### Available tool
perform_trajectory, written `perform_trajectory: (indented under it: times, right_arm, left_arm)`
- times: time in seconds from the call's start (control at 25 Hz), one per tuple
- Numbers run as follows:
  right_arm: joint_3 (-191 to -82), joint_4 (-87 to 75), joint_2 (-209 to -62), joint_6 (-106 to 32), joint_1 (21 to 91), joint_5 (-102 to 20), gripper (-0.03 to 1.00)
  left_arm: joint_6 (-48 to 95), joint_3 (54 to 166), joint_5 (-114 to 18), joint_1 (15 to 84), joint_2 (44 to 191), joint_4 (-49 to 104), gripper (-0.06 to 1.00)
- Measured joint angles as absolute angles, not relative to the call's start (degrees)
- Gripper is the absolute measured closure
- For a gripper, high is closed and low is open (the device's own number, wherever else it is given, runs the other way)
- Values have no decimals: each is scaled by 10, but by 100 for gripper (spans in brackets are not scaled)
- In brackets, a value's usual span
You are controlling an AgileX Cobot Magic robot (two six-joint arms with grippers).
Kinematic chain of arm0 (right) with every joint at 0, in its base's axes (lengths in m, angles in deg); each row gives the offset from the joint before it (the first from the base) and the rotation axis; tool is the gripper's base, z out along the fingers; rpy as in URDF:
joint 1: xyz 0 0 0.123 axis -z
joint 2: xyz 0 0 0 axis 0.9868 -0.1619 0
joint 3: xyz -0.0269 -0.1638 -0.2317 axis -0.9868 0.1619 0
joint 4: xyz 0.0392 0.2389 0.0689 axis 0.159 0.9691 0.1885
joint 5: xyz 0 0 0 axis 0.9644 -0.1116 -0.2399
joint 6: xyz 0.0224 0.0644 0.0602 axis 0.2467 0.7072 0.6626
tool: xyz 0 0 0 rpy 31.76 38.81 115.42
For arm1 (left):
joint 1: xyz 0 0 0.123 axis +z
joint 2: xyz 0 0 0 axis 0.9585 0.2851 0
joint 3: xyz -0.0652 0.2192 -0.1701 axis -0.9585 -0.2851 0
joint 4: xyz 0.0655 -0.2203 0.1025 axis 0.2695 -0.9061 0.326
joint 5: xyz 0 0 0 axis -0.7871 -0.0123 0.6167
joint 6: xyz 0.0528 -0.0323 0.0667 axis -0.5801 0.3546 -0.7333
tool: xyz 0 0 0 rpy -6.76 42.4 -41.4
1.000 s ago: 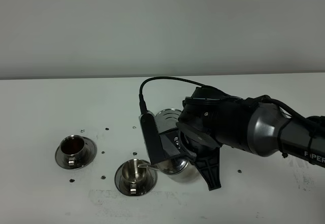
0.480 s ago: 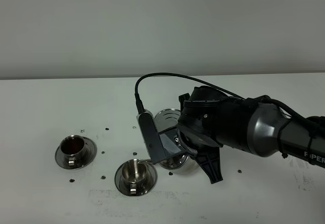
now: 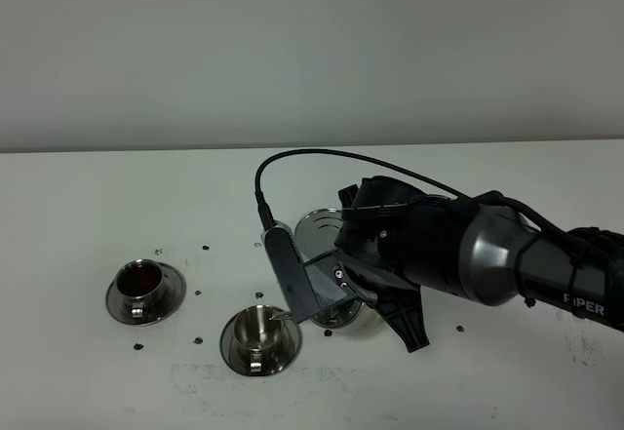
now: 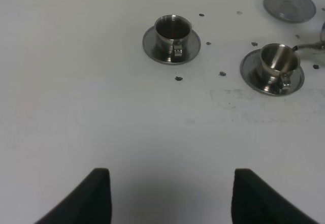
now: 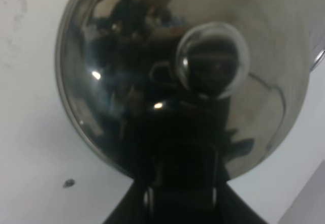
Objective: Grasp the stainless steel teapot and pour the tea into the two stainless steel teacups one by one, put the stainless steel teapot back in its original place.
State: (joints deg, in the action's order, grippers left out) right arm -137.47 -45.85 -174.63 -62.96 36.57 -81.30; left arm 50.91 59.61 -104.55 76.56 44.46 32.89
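My right gripper (image 3: 363,303) is shut on the stainless steel teapot (image 3: 337,315) and holds it tilted just right of the near teacup (image 3: 260,331). The thin spout (image 4: 310,44) reaches that cup's rim (image 4: 278,60). The right wrist view is filled by the teapot's lid and knob (image 5: 213,61). The far-left teacup (image 3: 142,284) holds dark tea and also shows in the left wrist view (image 4: 171,30). The flat steel disc (image 3: 320,223) lies bare behind the teapot. My left gripper (image 4: 170,198) is open and empty, well back from the cups.
Several small dark specks (image 3: 201,339) lie on the white table (image 3: 88,206) around the cups. A black cable (image 3: 292,157) loops above the right wrist. A faint smudged patch (image 4: 254,107) marks the table in front of the near cup.
My right wrist has rolled and shifted slightly left, bringing the teapot lower and more hidden behind the gripper. Its spout stays at the near cup. The cups have not moved.
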Motion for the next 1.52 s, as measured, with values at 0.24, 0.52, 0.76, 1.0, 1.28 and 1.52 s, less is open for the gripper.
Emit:
perform_trajectory:
  times: [0.24,0.52,0.76,1.0,1.28,1.52]
  right_arm:
    - [-1375,-484,-1746,-630,352,-811,77]
    - [-1375,-512,-1746,-618,348,-810,77]
    - [-1375,-533,-1746,-616,343,-810,77]
    - [-1375,-545,-1746,-615,343,-811,77]
    - [-1375,-552,-1746,-615,336,-815,77]
    - [-1375,-561,-1746,-615,331,-815,77]
  left_arm:
    - [509,596,-1045,766,445,329,37]
    - [509,596,-1045,766,445,329,37]
    - [509,596,-1045,766,445,329,37]
    - [508,596,-1045,766,445,329,37]
    - [508,596,-1045,766,445,329,37]
    - [508,596,-1045,766,445,329,37]
